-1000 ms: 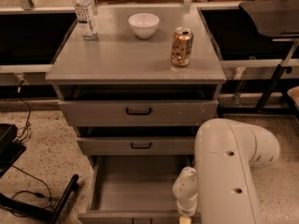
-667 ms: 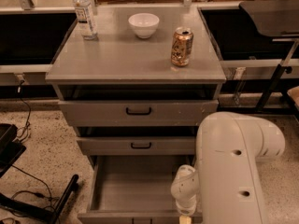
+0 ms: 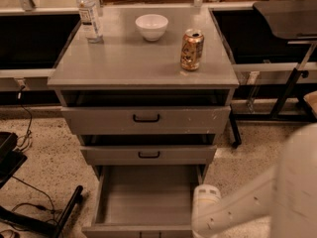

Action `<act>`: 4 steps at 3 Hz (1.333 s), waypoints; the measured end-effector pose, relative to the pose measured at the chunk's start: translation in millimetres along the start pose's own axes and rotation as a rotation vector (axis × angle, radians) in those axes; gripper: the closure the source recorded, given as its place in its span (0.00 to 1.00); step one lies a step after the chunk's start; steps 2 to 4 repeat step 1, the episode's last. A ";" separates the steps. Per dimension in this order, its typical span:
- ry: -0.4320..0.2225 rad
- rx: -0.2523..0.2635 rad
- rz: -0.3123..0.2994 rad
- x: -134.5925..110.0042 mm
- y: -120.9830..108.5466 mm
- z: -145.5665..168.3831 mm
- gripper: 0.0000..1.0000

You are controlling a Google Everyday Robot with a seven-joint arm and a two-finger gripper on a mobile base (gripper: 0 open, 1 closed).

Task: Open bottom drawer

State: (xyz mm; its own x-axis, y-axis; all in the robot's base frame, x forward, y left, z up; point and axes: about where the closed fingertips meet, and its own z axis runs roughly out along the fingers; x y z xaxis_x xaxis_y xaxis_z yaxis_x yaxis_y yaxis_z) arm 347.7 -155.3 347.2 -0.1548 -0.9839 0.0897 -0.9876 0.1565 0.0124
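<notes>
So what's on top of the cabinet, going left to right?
First the water bottle, then the white bowl, then the soda can. The claw is out of view, below the white wrist beside the open bottom drawer.

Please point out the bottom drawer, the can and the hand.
bottom drawer (image 3: 148,195), camera view, its open inside floor.
can (image 3: 192,49), camera view, its side.
hand, camera view: out of view; white wrist (image 3: 205,205) sits at drawer's front right corner.
</notes>
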 end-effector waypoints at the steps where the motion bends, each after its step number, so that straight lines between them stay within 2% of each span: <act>1: -0.053 0.017 0.097 38.7 55.6 -45.7 0.00; 4: -0.053 0.017 0.097 38.7 55.6 -45.7 0.00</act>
